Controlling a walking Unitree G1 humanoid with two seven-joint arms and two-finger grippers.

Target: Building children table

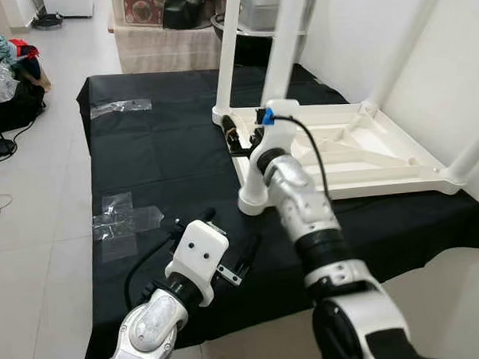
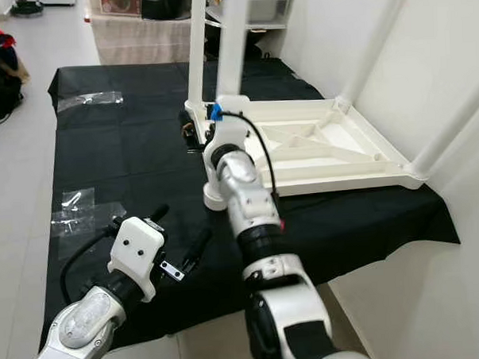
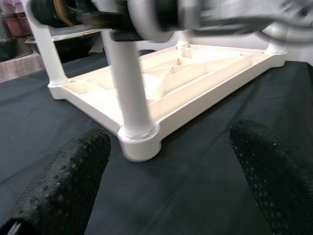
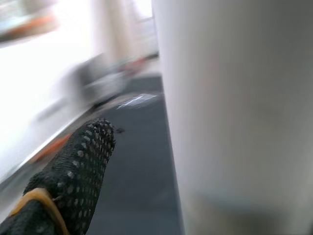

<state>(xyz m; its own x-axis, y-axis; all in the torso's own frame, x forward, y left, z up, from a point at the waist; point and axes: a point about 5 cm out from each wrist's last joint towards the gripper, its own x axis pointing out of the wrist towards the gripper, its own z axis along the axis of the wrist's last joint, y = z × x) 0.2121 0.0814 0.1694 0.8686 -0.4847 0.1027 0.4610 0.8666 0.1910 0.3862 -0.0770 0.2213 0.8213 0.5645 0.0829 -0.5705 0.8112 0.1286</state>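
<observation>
The white children's table (image 1: 357,142) lies upside down on a black cloth (image 1: 159,159), with its legs pointing up. The near-left leg (image 1: 285,42) stands in its corner socket (image 1: 252,201). My right gripper (image 1: 238,136) is up against this leg, low on it. In the right wrist view one black finger (image 4: 78,161) stands a little apart from the white leg (image 4: 234,107), so the gripper is open. My left gripper (image 1: 226,237) hovers low over the cloth in front of that corner, open and holding nothing, and faces the socket (image 3: 139,142).
Another leg (image 1: 228,53) rises at the far-left corner, and two more (image 1: 477,149) stand upright in the corner sockets on the right. Strips of clear tape are stuck on the cloth. A dark bag (image 1: 5,102) sits on the floor at left, and shelves (image 1: 161,32) stand behind.
</observation>
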